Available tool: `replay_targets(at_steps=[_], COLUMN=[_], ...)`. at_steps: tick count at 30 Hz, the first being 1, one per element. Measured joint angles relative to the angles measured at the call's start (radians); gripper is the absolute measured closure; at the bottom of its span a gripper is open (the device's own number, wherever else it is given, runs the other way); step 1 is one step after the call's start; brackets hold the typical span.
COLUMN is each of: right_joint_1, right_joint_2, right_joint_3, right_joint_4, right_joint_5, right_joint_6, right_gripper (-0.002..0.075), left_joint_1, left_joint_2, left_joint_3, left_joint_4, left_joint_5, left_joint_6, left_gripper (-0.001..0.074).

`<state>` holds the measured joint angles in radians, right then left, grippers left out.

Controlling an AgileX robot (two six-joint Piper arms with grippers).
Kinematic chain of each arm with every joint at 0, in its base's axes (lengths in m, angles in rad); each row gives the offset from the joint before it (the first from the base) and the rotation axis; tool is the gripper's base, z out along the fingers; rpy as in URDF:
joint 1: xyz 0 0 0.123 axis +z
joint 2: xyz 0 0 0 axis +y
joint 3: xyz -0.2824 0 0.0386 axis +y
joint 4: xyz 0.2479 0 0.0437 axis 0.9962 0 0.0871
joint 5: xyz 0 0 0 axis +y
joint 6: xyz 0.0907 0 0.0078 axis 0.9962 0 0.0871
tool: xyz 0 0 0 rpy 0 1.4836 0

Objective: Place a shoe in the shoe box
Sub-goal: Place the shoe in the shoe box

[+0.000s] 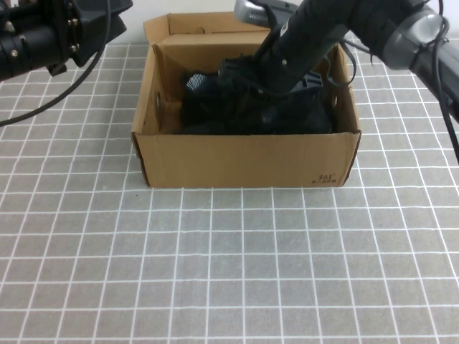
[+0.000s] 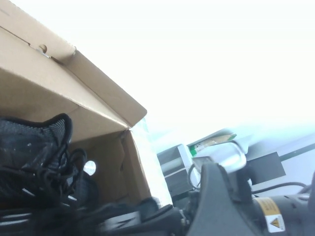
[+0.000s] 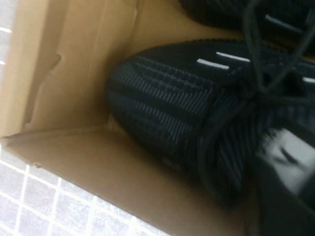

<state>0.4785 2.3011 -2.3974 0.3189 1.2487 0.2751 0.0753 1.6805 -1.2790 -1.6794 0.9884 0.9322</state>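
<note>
The brown shoe box (image 1: 244, 161) stands open at the back of the table, its lid flap (image 1: 201, 25) folded back. Black knit shoes fill its inside. The shoe (image 3: 187, 108) lies with its toe in a box corner, white dashes on its side; its mate (image 3: 231, 12) lies beside it. In the high view they merge into one black mass (image 1: 215, 107). My right gripper (image 1: 287, 100) is down inside the box against the shoe, largely hidden. My left gripper (image 1: 97, 21) hangs raised at the far left, away from the box. The left wrist view shows the box wall (image 2: 49, 93) and a shoe (image 2: 34, 142).
The table is covered with a grey cloth with a white grid (image 1: 229, 272). My right arm (image 1: 373, 29) reaches in over the box's far right corner and also shows in the left wrist view (image 2: 221, 206). Cables trail from both arms.
</note>
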Motion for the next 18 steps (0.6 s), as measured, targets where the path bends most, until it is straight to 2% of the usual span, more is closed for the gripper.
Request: replay_targets(at_steps=[2,7,10,18], right_joint_1=[0.000,0.002,0.004,0.004], right_joint_2=[0.010,0.015,0.015,0.015], right_joint_3=[0.000,0.000,0.000,-0.054], right_joint_4=[0.000,0.009,0.016,-0.034], right_joint_5=[0.004,0.009,0.009,0.015], right_joint_6=[0.000,0.004,0.004,0.004], right_gripper=[0.0666,0.0443,0.0355,0.0336], left_joint_1=[0.000,0.000,0.000,0.000], left_joint_2=[0.000,0.000,0.000,0.000], left_joint_3=[0.000,0.000,-0.001,-0.001], left_joint_4=[0.000,0.000,0.000,0.000], left_joint_5=[0.004,0.006,0.008,0.002], left_joint_6=[0.000,0.002,0.002,0.004], left_gripper=[0.0398,0.0397,0.0397,0.0397])
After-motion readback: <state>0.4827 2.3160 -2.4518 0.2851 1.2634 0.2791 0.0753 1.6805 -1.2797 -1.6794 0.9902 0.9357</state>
